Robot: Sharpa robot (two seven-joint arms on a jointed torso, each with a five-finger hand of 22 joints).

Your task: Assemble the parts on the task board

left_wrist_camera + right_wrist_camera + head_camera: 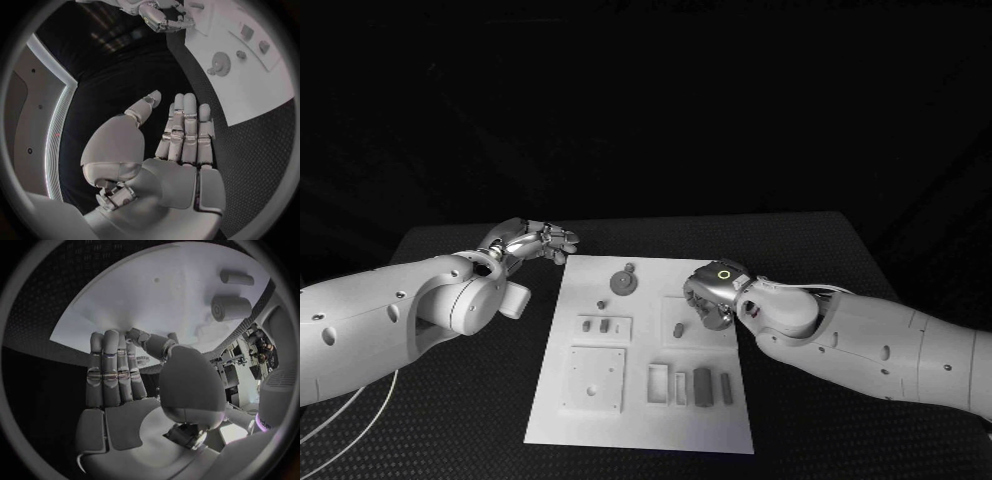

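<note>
While task board (pixel 646 400) lies between | left hand (pixel 531 241) empty, beside | right hand (pixel 710 297) empty, above

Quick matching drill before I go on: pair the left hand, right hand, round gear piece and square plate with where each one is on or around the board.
1 left hand
2 right hand
3 round gear piece
4 square plate

a over the board's right side
b board's near left part
c off the board's far left corner
d board's far middle

Pairs: 1-c, 2-a, 3-d, 4-b
</note>
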